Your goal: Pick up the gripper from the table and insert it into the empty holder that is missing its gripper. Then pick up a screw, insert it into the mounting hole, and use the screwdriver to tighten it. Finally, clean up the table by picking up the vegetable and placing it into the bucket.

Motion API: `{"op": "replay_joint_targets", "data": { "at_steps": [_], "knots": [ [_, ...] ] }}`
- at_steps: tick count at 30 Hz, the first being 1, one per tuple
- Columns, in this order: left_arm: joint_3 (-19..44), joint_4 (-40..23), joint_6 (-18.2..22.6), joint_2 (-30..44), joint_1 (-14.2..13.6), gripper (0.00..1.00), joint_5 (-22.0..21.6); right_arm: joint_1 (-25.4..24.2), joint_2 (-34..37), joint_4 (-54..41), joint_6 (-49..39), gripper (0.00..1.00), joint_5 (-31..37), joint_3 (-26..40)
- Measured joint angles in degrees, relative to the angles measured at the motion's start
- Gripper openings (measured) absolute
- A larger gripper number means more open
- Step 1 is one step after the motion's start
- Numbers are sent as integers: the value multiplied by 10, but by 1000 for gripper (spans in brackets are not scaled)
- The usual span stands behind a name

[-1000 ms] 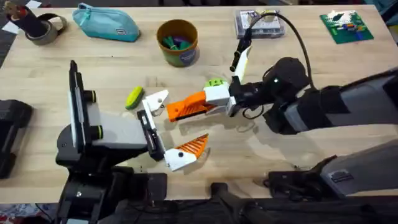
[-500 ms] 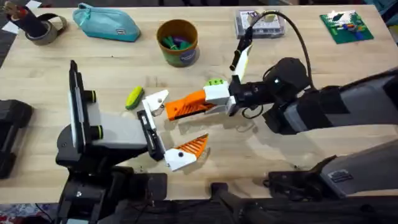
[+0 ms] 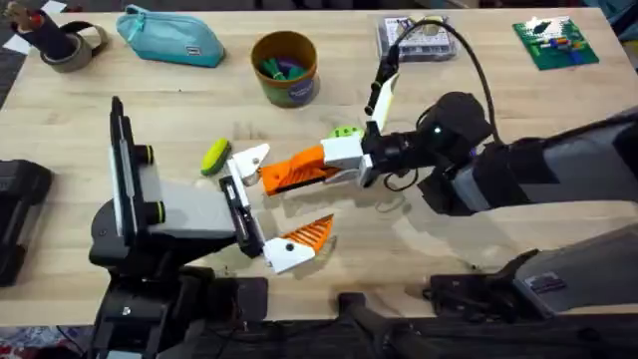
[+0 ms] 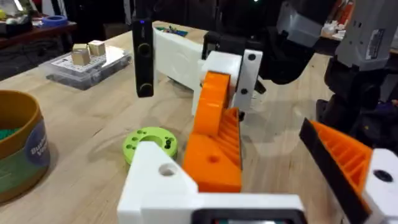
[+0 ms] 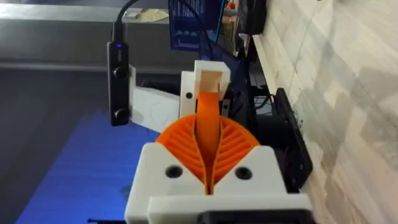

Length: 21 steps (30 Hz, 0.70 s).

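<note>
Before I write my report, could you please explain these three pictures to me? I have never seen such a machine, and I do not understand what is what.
These are two robot arms at a wooden table. One picture looks down from above. The other two come from a small camera on each arm's wrist.

The left gripper is open. One side carries an orange ribbed finger, and the other side is a bare white holder.

The right gripper is shut on a loose orange finger piece, whose tip is at that holder.

On the table lie a yellow-green vegetable, a tan bucket, a teal pouch, a tape roll and a green disc.
</note>
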Motion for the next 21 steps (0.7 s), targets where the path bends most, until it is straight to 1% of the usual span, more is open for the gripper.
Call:
{"op": "replay_joint_targets", "data": {
  "at_steps": [3, 14, 21],
  "knots": [
    [0, 0, 1, 0, 0, 992, 1, 0, 0, 11, -1, 20, 2, 1],
    [0, 0, 2, 0, 0, 992, 0, 2, 0, 3, -1, 20, 13, 1],
    [0, 0, 2, 0, 0, 992, 1, 25, 0, 0, -1, 20, 46, 3]
  ]
}}
